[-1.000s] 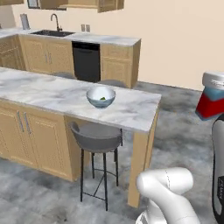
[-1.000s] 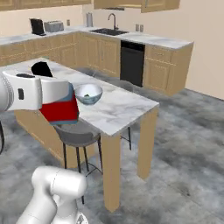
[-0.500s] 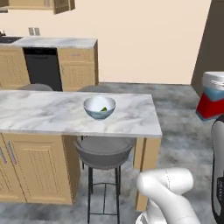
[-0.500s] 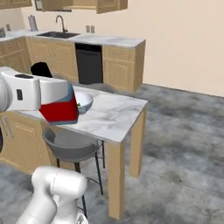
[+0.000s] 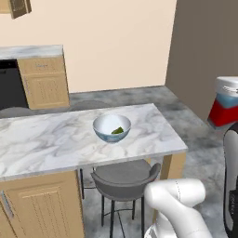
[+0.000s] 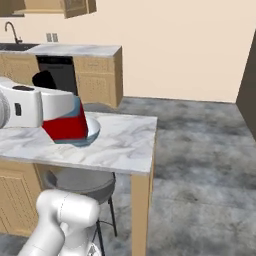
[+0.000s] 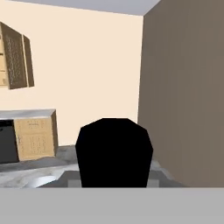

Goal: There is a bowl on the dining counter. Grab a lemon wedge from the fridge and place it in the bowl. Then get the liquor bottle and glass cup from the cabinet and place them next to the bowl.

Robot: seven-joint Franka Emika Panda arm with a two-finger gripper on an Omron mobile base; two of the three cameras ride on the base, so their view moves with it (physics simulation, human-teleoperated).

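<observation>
In left base view, lemon wedge (image 5: 117, 131) inside bowl (image 5: 111, 128); arm blocks it opposite.

**Inspector:** Arm posture?

**Assistant:** Arm (image 5: 174, 202) rises at 5 o'clock in the left base view, with the elbow bent. In the right base view the forearm (image 6: 25, 106) lies level at 9 o'clock, pointing toward 3.

**Inspector:** Gripper?

**Assistant:** Gripper (image 5: 227, 96) sits at 3 o'clock in the left base view, closed on the bottle (image 5: 223, 114), which covers the fingertips.
</observation>
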